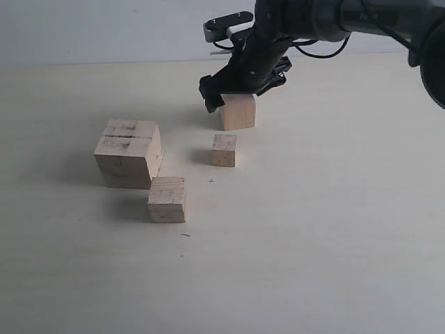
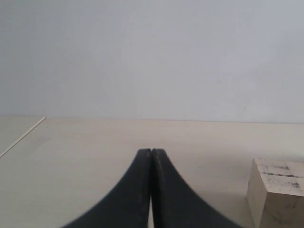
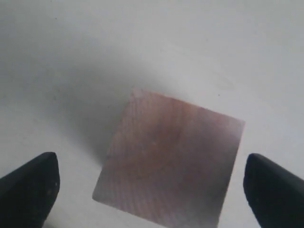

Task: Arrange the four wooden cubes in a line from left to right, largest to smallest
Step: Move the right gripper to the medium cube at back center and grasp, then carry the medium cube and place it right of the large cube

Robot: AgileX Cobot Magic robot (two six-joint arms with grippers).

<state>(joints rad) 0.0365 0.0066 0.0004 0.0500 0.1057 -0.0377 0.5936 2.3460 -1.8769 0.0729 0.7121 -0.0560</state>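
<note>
Black fingertips [image 3: 33,185] crowd the two lower corners of my right wrist view. Between them, with bare table showing on either side, sits the top face of the far cube [image 3: 168,166]. So the right gripper [image 3: 149,164] is spread wide, wider than the block, and has hold of nothing; neither finger touches the wood (the grain rings read clearly, though that camera tints them pinkish). In the exterior view I see the same right gripper [image 1: 240,90] hanging directly over the far cube [image 1: 238,113]. One finger dips beside the cube's upper left edge, and the black arm [image 1: 361,21] runs off toward the upper right.

Just in front of the far cube, a little apart from it, stands the smallest cube [image 1: 224,150]. Further left is the largest cube [image 1: 128,153], with dark smudges across its top and front. At its front right corner sits the near cube [image 1: 167,200], so close that I cannot tell whether the two touch. All four rest flat on the pale table [image 1: 334,264], in a loose cluster rather than a row.

On my other feed the left gripper [image 2: 151,190] is closed, its two black fingers pressed together tip to tip with nothing between them. It sits high over the table, with the largest cube [image 2: 278,194] ahead and off to one side, and a plain pale wall [image 2: 152,57] behind
</note>
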